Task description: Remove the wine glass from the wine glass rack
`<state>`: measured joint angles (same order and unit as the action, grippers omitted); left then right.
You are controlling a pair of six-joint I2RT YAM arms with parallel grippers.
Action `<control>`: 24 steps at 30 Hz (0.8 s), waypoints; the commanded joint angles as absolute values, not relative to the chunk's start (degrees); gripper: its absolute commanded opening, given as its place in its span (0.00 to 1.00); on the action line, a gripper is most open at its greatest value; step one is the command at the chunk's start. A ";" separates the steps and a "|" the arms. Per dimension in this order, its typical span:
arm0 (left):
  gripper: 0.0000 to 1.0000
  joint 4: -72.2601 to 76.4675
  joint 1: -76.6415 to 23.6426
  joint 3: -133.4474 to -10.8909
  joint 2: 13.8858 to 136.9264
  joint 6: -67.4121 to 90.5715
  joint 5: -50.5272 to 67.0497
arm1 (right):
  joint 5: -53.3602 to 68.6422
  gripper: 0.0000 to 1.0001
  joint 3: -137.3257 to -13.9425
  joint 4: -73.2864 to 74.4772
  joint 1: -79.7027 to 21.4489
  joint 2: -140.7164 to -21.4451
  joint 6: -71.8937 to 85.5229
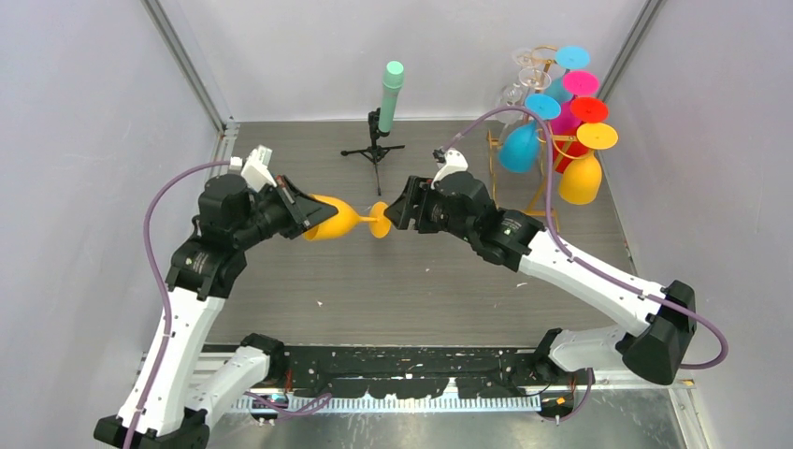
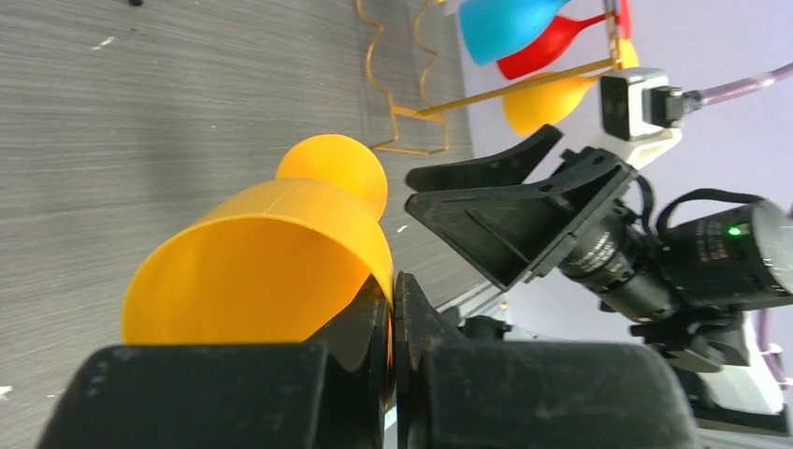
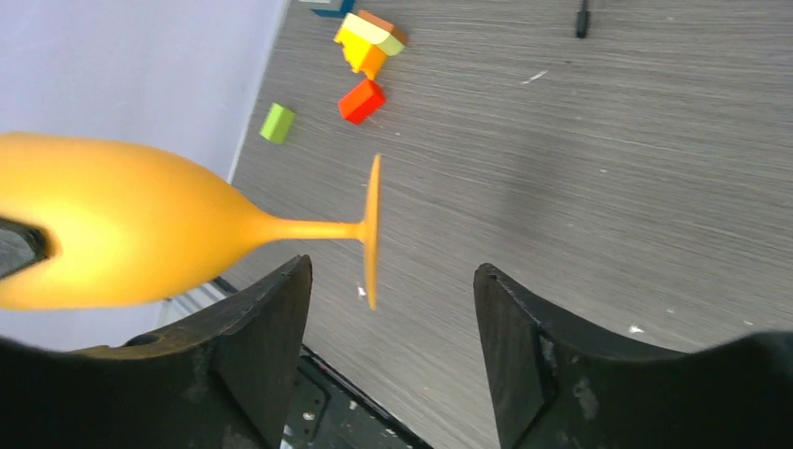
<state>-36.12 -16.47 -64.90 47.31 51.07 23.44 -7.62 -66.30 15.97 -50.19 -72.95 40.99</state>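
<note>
Your left gripper (image 2: 393, 318) clamps the wine glass (image 2: 271, 253) by its rim — move gently. Your right gripper (image 3: 393, 271) gapes empty — back it straight off.

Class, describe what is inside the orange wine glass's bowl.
One finger of the left gripper sits inside the orange wine glass, pinching its wall against the outer finger. The visible interior is otherwise empty; the gripper body covers the lower part.

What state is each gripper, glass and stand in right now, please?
orange wine glass: off the rack, held horizontal above the table.
left gripper: shut on the glass's rim.
right gripper: fingers open, holding nothing.
wine glass rack: upright, coloured glasses hanging on it.
tripod: standing upright.
</note>
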 commanded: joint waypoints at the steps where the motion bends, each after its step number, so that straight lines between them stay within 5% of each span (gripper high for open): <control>1: 0.00 -40.46 -16.26 -70.19 50.82 41.39 21.29 | -12.87 0.73 -70.26 20.60 -50.36 -71.16 36.69; 24: 0.00 -52.57 -25.14 -84.80 90.19 18.35 -13.86 | -38.05 0.69 -71.58 39.74 -50.36 -66.22 30.64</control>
